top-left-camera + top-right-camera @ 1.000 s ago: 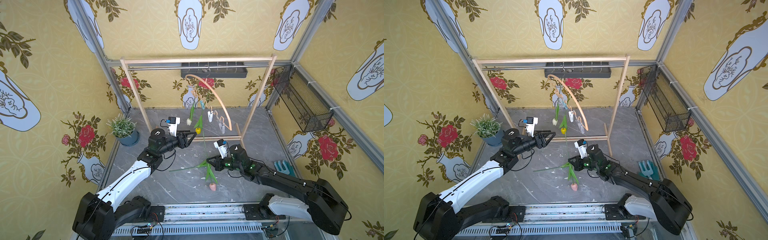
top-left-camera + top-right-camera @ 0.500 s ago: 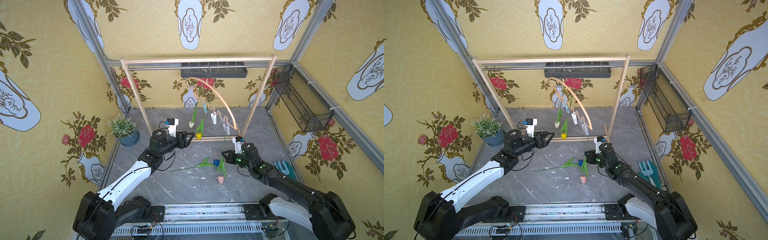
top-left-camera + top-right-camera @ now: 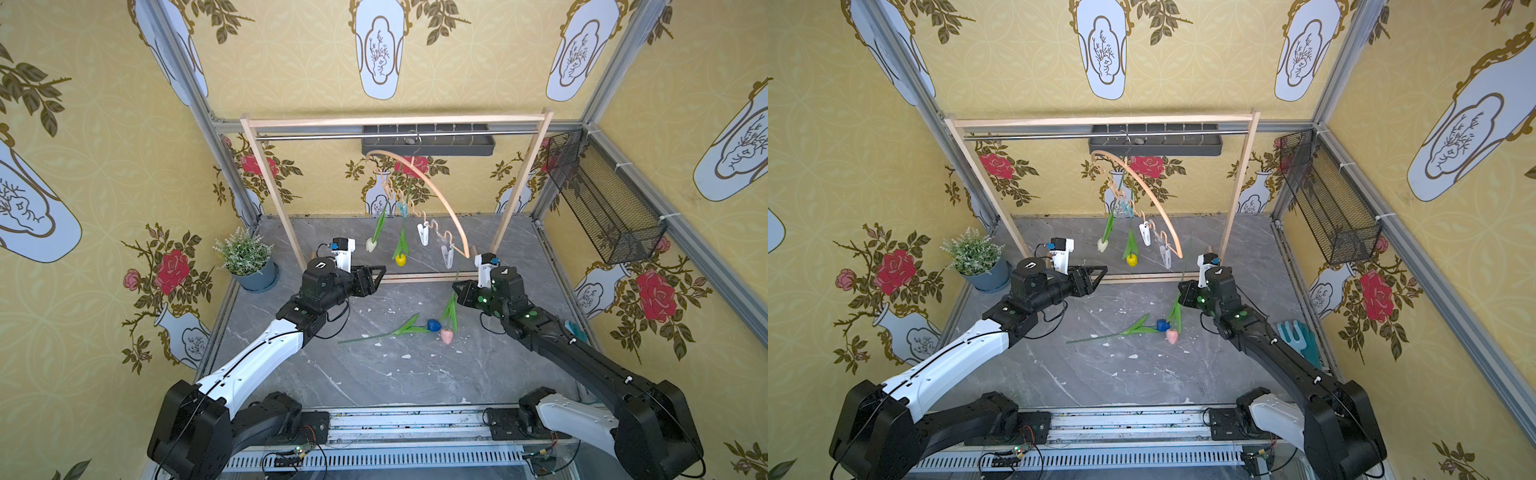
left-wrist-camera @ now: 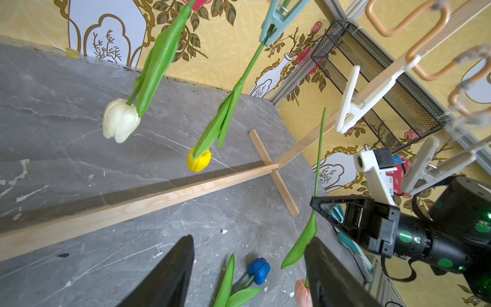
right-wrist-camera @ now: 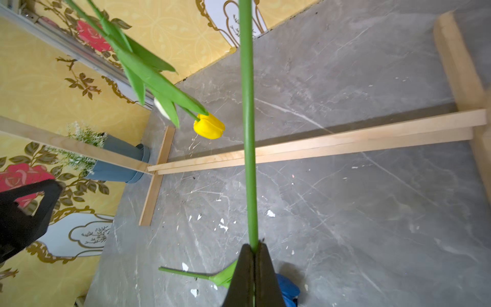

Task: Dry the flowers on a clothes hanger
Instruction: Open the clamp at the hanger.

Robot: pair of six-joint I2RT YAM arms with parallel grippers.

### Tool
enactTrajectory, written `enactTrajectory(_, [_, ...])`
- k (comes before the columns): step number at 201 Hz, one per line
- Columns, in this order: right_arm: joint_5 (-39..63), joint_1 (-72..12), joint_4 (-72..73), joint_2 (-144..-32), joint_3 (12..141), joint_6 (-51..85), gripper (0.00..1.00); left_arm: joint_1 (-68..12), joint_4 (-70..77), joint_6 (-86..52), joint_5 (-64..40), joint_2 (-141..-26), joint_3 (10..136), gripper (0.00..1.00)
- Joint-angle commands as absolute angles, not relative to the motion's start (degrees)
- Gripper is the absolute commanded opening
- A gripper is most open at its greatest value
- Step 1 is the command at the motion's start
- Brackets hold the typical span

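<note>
While we are pinching the pink tulip [image 3: 451, 311] by its upright stem, head down, in the clenched right pincer [image 3: 457, 289], a free white peg [image 3: 447, 256] of the clothes hanger [image 3: 432, 195] is hanging at about its 12 o'clock in a top view; the released left pincer [image 3: 376, 277] is hovering at 9 o'clock.

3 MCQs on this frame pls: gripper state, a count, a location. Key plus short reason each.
1. The right gripper is: A) open, empty B) shut on the stem of the pink tulip C) shut on nothing
2. Tulips hanging from the clothes hanger: A) one B) two C) four
3. The blue tulip is: A) pegged to the clothes hanger B) in the right gripper C) lying on the table
1 B: jaws pinch its green stem. 2 B: only the white tulip and yellow tulip hang. 3 C: it lies flat there.
</note>
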State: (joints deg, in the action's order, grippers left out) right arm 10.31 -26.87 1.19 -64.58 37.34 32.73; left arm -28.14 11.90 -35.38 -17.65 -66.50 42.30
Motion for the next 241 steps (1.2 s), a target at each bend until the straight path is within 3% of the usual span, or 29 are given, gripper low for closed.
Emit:
enactTrajectory(1, [9.24,-24.81,0.2,-66.2,39.12,32.88,0.0,-28.15,11.51,-33.53,-16.62,-66.66,42.92,0.73])
enactTrajectory(37, [11.04,-20.25,-2.63,-67.55,42.4,35.05,0.0,-28.16,11.49,-33.08,-15.82,-67.19,44.92,0.74])
enactTrajectory(67, [20.26,-17.62,1.23,-65.23,41.96,32.42,0.0,-28.2,13.25,-33.11,-18.01,-68.2,47.31,0.76])
enactTrajectory(174, [44.76,-15.25,12.55,-67.85,45.24,32.05,0.0,-29.4,27.6,-33.95,-39.08,-79.67,57.28,0.74])
enactTrajectory(241, [42.82,-21.83,5.28,-70.74,51.1,23.95,0.0,-29.84,26.5,-27.92,-37.8,-83.56,61.4,0.74])
